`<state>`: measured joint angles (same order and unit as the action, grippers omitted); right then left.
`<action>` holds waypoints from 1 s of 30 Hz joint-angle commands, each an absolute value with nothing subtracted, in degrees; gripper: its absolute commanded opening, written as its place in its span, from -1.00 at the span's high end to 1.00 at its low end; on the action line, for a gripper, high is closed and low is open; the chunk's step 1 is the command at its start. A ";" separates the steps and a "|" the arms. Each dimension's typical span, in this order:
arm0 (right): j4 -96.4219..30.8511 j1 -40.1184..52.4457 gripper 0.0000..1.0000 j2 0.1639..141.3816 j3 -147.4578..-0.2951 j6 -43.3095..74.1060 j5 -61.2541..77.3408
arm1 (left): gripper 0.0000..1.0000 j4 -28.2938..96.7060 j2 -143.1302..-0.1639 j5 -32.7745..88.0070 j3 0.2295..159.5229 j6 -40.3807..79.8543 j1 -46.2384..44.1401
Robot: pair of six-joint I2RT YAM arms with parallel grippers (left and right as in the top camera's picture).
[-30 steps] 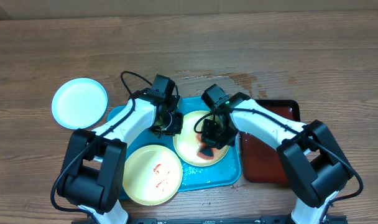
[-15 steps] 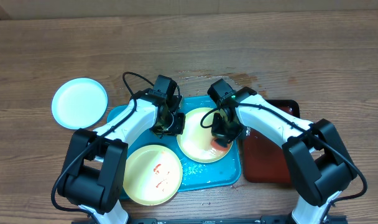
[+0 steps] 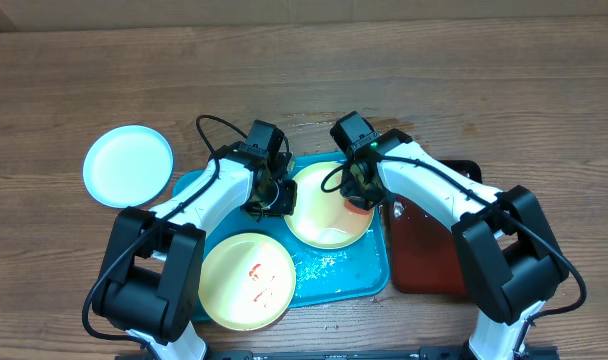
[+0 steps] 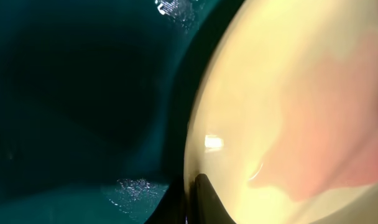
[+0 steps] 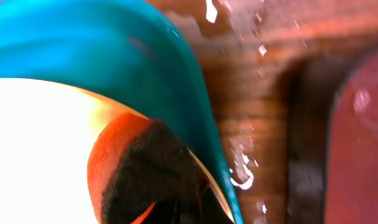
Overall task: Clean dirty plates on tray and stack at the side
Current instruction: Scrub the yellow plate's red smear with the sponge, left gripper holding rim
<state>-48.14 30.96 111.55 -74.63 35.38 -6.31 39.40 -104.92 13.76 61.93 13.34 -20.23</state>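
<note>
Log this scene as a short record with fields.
tray: turquoise, holds two yellow plates
middle plate: left gripper shut on its left rim
right gripper: holds orange sponge at that plate's right edge
front plate: red smears, at tray's front left corner
white plate: on table, left of tray
side tray: red-brown, right of turquoise tray

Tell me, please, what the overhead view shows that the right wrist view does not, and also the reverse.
Only the overhead view shows both arms, the white plate on the table, the smeared plate, and the left gripper at the rim of the central plate. Only the right wrist view shows that the sponge has a black part, and water drops on the wood between the trays. Both show the central plate, the orange sponge, the turquoise tray and the dark red tray.
</note>
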 commanded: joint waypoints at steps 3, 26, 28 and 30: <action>-45.15 29.02 0.92 112.20 -76.03 33.52 -7.53 | 0.92 40.58 -105.65 8.80 61.52 11.73 -19.59; -53.45 29.28 0.92 113.16 -76.03 26.37 -6.63 | 0.92 41.32 -105.65 8.80 61.52 11.81 -19.57; -53.98 29.63 0.92 113.16 -76.03 21.19 -2.37 | 0.92 41.30 -105.65 8.82 61.52 11.81 -19.59; -53.63 30.22 0.92 113.16 -76.03 14.20 5.13 | 0.91 41.30 -105.65 8.82 61.52 11.81 -19.59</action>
